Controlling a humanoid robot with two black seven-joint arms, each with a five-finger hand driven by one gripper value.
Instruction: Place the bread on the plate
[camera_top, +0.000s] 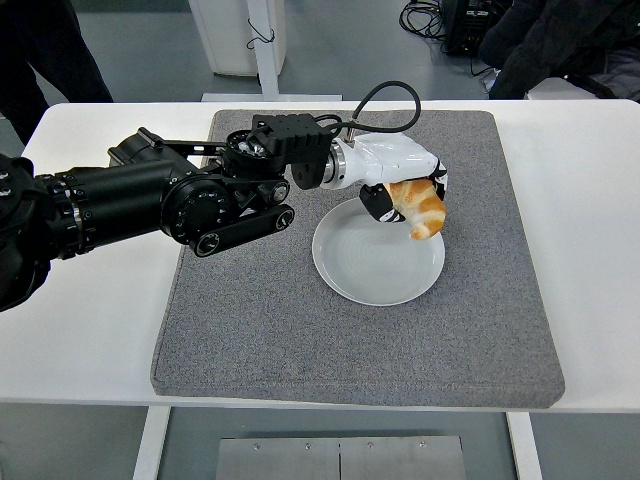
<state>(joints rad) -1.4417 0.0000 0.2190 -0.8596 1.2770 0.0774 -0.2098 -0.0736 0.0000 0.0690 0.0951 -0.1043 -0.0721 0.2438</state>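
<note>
We see the left hand (405, 185), a glossy white shell, with its fingers curled around the golden, crescent-shaped bread (419, 208), holding it above the round, smooth, pale plate (377, 264) at about 1 o'clock of the rim. The plate sits on a coarse grey felt-like mat (260, 330) covering the white table (90, 300).

The left hand (405, 185) holds the croissant (420, 209) above the plate's (375, 270) far rim; the plate lies on the mat (250, 330) covering the surface (90, 320).
</note>
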